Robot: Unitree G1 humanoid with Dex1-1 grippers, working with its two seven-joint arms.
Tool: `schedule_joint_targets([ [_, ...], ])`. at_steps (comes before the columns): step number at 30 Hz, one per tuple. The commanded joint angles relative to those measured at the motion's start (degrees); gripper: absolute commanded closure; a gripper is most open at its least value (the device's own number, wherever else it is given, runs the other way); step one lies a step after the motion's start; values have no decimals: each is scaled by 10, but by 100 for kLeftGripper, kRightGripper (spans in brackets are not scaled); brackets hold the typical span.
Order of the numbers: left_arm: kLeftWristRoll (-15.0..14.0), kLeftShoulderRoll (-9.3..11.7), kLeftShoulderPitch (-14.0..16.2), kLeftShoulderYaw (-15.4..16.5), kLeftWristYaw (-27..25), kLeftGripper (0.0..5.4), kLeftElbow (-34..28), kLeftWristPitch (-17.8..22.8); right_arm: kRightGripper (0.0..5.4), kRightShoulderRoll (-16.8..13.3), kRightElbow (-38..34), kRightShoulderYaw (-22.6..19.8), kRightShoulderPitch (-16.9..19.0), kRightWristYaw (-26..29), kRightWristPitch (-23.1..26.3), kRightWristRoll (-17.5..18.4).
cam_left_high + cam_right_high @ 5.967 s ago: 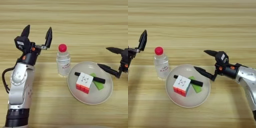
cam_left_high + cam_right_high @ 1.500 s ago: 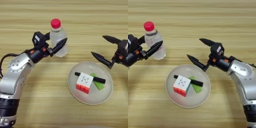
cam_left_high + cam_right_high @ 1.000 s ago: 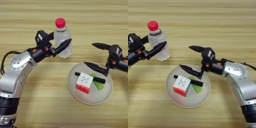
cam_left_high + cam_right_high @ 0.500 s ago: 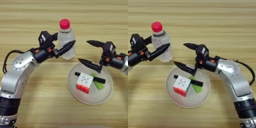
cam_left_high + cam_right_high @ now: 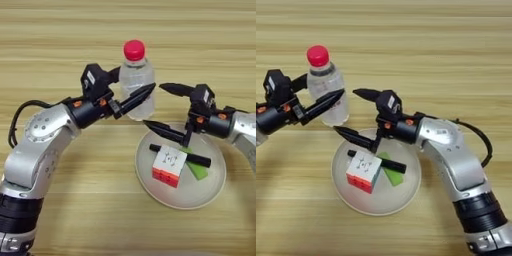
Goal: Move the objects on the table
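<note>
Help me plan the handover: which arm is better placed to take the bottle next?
Right, probably. The right gripper is open, empty, just beside the bottle, above the plate rim. The left gripper is already shut on the bottle.

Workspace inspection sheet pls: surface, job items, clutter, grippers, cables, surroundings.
Surface: light wooden table with plank grain; a pale round plate on it.
Job's things: clear bottle with red cap, upright, between the left gripper's fingers, beside the plate. On the plate: puzzle cube, white face up; black marker pen, passing behind the cube; flat green block under the pen.
Clutter: nothing seen.
Grippers: left gripper shut on the bottle. Right gripper open, fingertips near the bottle, lower finger over the plate's rim.
Cables: black cable looping by the left arm; another by the right arm.
Surroundings: nothing seen beyond the table top.
</note>
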Motion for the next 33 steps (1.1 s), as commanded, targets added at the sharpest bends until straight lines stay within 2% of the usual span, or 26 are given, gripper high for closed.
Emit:
schedule_joint_targets([
  [1,-10,-1,-6,-3,-3,229,-19,0,0,7,2,8,-20,-5,8,-8],
  [16,-9,-1,-4,-12,-3,230,-23,-1,0,41,21,31,-49,-21,7,-29],
  [33,-9,-2,-4,-15,-3,231,-24,-1,180,51,39,38,-57,-27,0,-46],
])
